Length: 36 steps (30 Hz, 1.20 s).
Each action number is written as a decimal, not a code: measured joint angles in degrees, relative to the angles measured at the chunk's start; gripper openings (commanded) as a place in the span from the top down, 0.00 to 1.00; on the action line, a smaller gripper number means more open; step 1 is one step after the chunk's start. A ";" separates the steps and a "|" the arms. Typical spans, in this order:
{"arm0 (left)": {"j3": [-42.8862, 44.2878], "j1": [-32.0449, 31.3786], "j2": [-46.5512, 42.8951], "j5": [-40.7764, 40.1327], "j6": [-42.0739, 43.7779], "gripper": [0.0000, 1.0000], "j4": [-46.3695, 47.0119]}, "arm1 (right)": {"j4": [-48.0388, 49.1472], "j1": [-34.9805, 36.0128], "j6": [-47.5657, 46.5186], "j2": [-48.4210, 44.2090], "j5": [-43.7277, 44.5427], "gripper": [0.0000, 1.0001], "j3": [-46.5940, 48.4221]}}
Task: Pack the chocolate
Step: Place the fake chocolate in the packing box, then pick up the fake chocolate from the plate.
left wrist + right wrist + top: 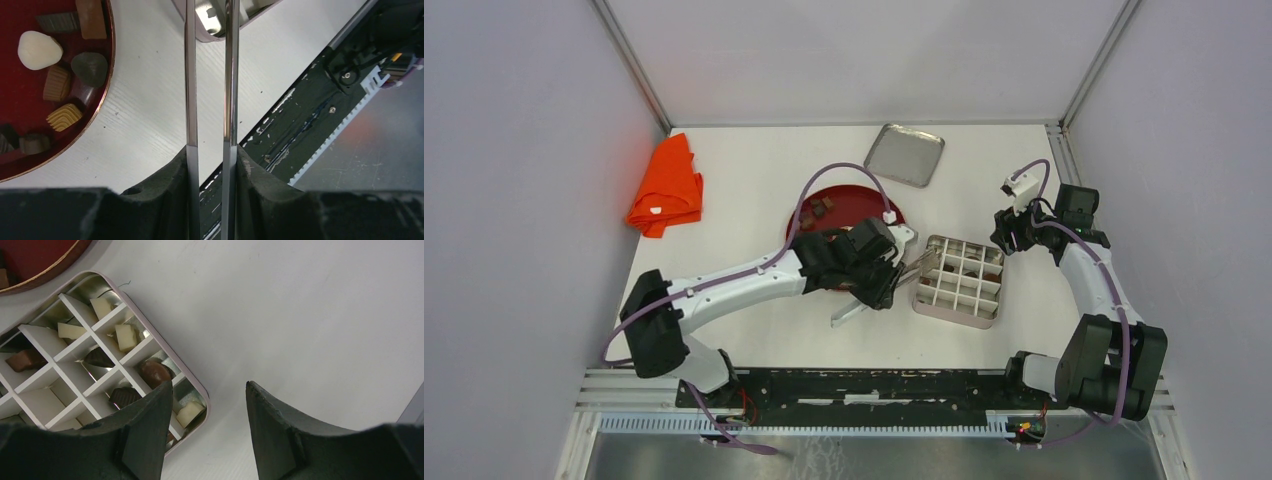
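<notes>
The left claw (210, 155) is clamped on metal tongs (231, 75). Its arm is stretched low across the middle of the counter (754, 180), with the tong tips at the left rim of the divided tin (954, 319). The right claw (207, 387), fingers apart, hovers at the tin's right side, its arm folded back toward the near right corner. Chocolate (57, 82) lies on the red plate (20, 105) and in the tin's compartments.
</notes>
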 measured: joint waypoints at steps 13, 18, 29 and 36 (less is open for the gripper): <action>-6.56 12.46 -8.17 0.48 -0.04 0.65 -1.42 | -0.46 0.00 0.00 0.00 -0.02 0.39 0.02; -7.45 16.70 -8.15 -1.20 0.39 0.65 -5.40 | -0.81 0.00 -0.02 0.15 -0.02 0.39 0.07; -4.92 17.92 -3.37 -7.85 8.52 0.62 -9.99 | -1.18 0.00 -0.02 0.26 -0.02 0.39 0.15; -1.05 17.92 -2.73 -11.23 18.86 0.60 -10.21 | -1.18 0.00 -0.02 0.26 -0.02 0.39 0.15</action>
